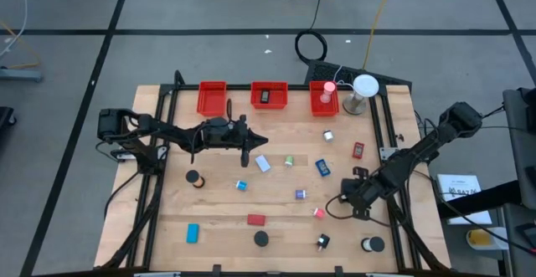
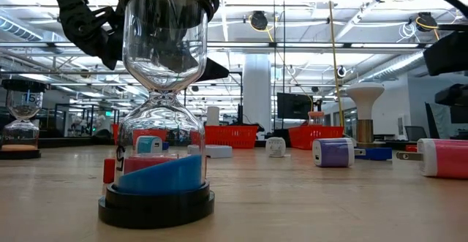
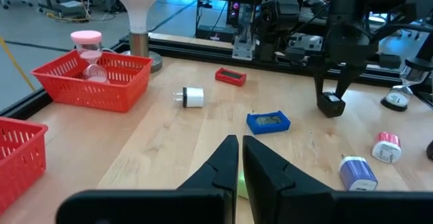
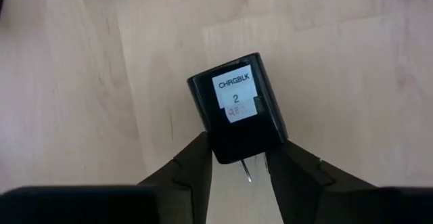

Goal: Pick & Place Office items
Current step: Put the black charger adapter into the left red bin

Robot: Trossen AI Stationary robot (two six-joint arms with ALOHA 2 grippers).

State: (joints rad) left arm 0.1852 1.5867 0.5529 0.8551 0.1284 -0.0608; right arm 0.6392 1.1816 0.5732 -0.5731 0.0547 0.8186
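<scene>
Small office items lie scattered on the wooden table (image 1: 218,210): a blue block (image 1: 323,166), a red block (image 1: 255,220), black discs (image 1: 261,238), and purple (image 1: 300,194) and pink-white (image 1: 319,213) chargers. My right gripper (image 4: 238,158) is at the table's right side and is shut on a black charger (image 4: 237,105) labelled CHRGBLK 2. My left gripper (image 3: 240,160) hovers shut and empty over the table's middle (image 1: 249,147), above a green bit (image 3: 241,185). My right gripper pinches the black charger between its two fingers (image 4: 193,166), by the two sides of its prong end (image 4: 226,149). The fingers point down from above (image 3: 331,82). A metal prong (image 4: 247,171) shows between them. Whether the charger touches the table, I cannot tell.
Three red bins (image 1: 212,97) (image 1: 269,95) (image 1: 323,99) line the far edge, the right one holding a pink hourglass (image 1: 329,89). A white lamp (image 1: 364,89) stands beside it. A blue-sand hourglass (image 2: 157,125) stands close to the low camera. Black frame rails run along both sides.
</scene>
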